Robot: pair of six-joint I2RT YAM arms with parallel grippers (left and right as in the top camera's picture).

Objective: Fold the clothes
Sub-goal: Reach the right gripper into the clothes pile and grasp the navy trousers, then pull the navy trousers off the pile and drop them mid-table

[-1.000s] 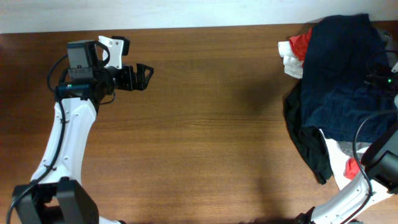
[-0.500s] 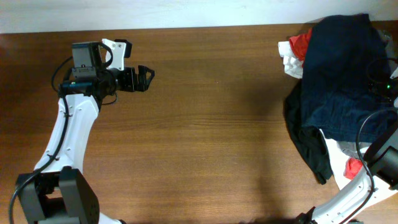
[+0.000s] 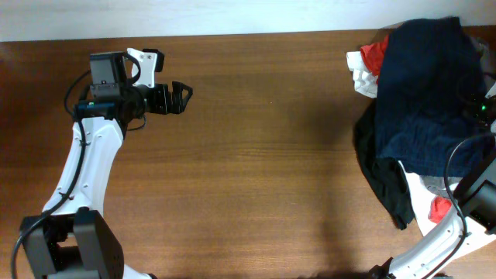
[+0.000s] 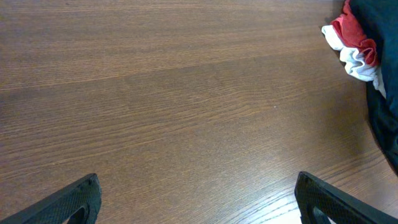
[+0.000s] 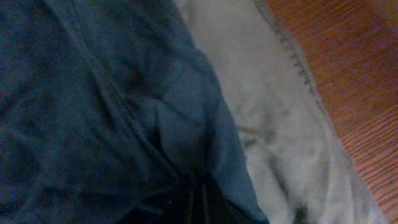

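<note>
The left gripper (image 3: 184,97) hovers with fingers spread wide over the bare table (image 3: 271,170), well apart from the clothes. The right gripper (image 5: 194,205) is a dark blur against the navy garment (image 3: 422,93), and it is gripping the cloth. The navy tops a heap at the table's right edge, over grey (image 5: 273,124), black (image 3: 384,186), red (image 3: 375,51) and white (image 3: 363,77) pieces.

Across the last second we see the left gripper (image 3: 184,98) barely move; the navy garment (image 3: 422,93) has spread toward the right arm (image 3: 482,203).

The clothes (image 3: 422,101) lie heaped at the desk's (image 3: 263,170) far right edge. The left pincer (image 3: 184,97) is far left, well apart from them.
</note>
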